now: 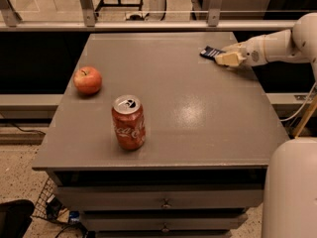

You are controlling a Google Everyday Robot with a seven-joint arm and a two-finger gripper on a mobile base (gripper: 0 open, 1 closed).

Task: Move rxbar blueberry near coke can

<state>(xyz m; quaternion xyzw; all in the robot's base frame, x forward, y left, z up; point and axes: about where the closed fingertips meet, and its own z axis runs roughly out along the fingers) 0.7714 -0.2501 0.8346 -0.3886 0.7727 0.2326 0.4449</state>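
The rxbar blueberry (209,51) lies flat near the far right corner of the grey surface (193,113), a dark navy wrapper with pale print. The hand (223,58) reaches in from the right at the end of a white arm (277,45) and sits low over the surface, its cream tip right against the bar's right end and covering part of it. The hand is closed; whether it grips the bar cannot be told. The coke can (129,123) stands upright near the front left, well apart from the bar. A red apple (87,80) rests by the left edge, behind the can.
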